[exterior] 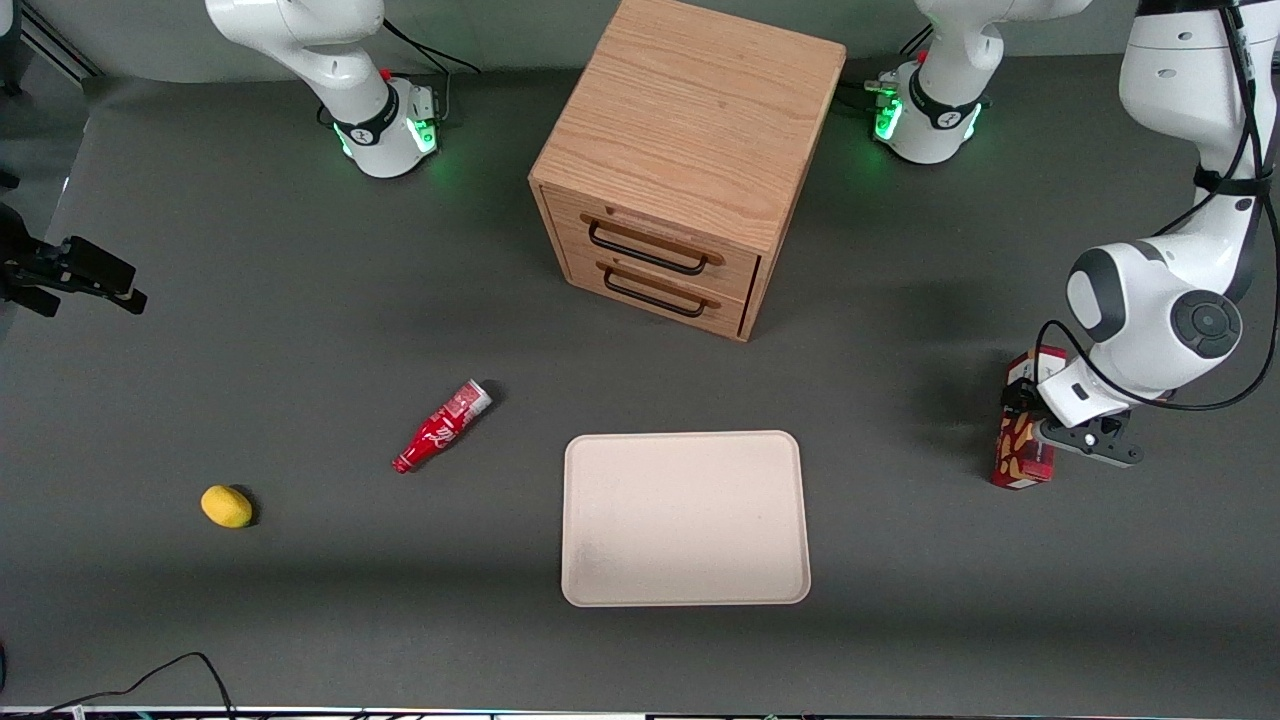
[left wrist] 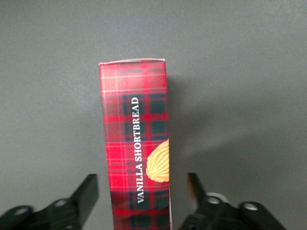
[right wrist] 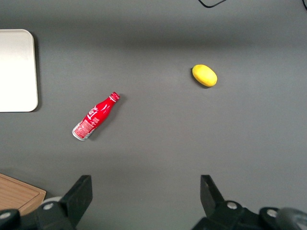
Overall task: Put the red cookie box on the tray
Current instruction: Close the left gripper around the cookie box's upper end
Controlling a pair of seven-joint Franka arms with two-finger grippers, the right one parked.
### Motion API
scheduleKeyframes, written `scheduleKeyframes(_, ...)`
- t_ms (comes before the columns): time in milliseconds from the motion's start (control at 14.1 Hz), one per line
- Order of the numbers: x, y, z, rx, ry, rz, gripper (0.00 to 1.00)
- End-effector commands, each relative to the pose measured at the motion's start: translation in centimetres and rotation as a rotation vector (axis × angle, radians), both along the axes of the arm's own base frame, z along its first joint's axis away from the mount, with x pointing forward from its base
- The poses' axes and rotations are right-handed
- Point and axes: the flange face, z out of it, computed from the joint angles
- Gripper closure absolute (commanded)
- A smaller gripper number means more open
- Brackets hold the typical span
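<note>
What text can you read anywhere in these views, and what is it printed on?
"VANILLA SHORTBREAD": white letters along the narrow plaid side of the red cookie box, which stands between the open fingers of the left arm's claw.
Red soda bottle: white script on its label, too small to read.
Tray, wooden drawer cabinet and lemon: no text visible.

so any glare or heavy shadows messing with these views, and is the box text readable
Front view: even light, a soft shadow beside the wooden two-drawer cabinet, no glare on the flat beige tray. Left wrist view: the dark red plaid cookie box is sharp, "VANILLA SHORTBREAD" readable, a faint shadow beside it; the tool straddles it, open. Right wrist view: the red soda bottle shows small highlights.
</note>
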Motion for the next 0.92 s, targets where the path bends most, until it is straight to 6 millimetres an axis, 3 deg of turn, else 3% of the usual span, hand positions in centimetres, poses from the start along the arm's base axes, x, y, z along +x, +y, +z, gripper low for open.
scheduleKeyframes(0,-0.3,-0.2,0.3,-0.008,-0.015,-0.013,1.0)
scheduleKeyframes(566,-0.3,-0.5,0.8,-0.012,-0.014,-0.017,1.0)
scheduleKeyframes(708,0.0,-1.2,3.3,-0.02,-0.017,-0.028,1.0)
scheduleKeyframes(850,0.4,-1.7,7.1,-0.039,0.034,-0.034,1.0)
